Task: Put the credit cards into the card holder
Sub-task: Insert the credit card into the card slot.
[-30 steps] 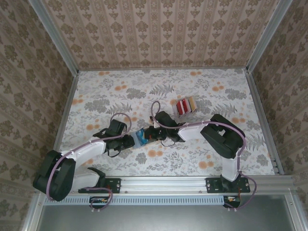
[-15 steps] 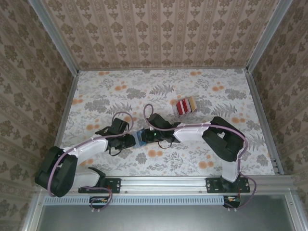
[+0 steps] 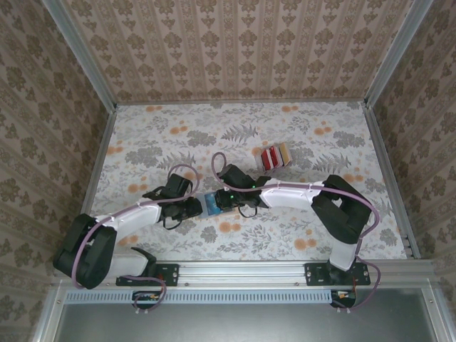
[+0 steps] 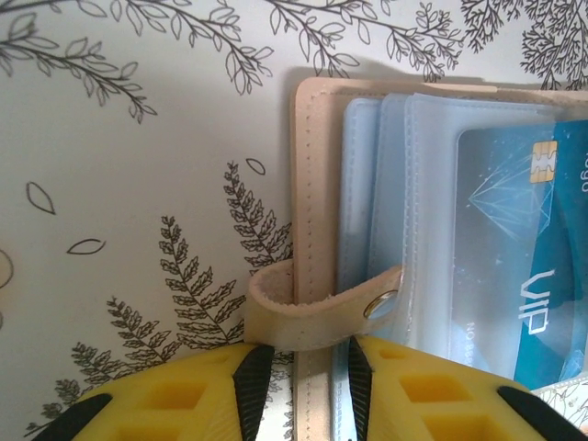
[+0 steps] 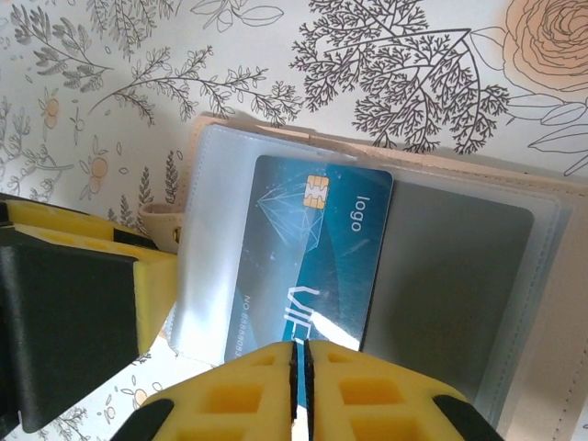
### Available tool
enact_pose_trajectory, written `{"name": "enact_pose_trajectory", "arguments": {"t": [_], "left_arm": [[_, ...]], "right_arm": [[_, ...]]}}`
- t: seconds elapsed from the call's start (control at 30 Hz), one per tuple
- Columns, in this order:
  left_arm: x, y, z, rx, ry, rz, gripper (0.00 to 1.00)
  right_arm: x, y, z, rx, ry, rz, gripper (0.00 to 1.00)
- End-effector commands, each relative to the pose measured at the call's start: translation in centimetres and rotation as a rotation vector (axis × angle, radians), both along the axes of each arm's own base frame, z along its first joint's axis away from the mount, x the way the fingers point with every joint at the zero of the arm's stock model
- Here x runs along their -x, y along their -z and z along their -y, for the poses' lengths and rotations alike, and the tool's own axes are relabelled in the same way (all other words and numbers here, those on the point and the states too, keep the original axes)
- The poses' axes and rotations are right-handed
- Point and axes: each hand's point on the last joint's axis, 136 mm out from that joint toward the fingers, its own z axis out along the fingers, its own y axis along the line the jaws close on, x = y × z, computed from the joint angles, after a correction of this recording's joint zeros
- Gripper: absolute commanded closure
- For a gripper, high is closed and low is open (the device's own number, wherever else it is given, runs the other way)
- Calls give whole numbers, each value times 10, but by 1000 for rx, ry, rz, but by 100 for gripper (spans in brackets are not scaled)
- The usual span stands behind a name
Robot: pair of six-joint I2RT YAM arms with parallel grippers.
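Card holder (image 3: 211, 204) lies open on the floral worktop (image 3: 142, 142), front centre, between the two arms. Clear sleeves face up, with light-blue lining under them.

Left gripper (image 4: 303, 390) is clamped on the holder's tan cover edge, right beside the snap strap (image 4: 317, 312). Probably this is to pin the holder flat so it can't slide while a card goes in from the other side.

Blue card (image 5: 308, 257), with a chip and "logo" print, sits inside the front clear sleeve, most of its face under the plastic. Its printed face is under the tips of the right gripper (image 5: 300, 363).

The right gripper's fingers are pressed together with nothing visibly between them. The card lies flat to the wrist camera rather than edge-on in the slit, so this reads as a push with closed tips, not a pinch. Closed jaws make one blunt point for nudging the card home.

The rest of the credit cards (image 3: 274, 157), a small red, tan and white stack, lie further back and to the right, well apart from the holder. They are on the right arm's side, handy for the next pick.

Judgement: the first card is nearly seated and the others are not yet loaded.
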Motion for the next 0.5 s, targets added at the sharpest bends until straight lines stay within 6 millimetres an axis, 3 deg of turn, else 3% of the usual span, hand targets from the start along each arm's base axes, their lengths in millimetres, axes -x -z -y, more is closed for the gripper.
{"name": "enact_pose_trajectory", "arguments": {"t": [0.0,0.2,0.47], "left_arm": [[14,17,10,31,43,-48,67],[16,18,8,32,34,-47,68],[16,20,15,39,42,-45,68]], "right_arm": [[-6,12,5,56,9,-13,87],[-6,27,5,78,7,-46,87],[5,46,-14,52,-30,-110,87]]}}
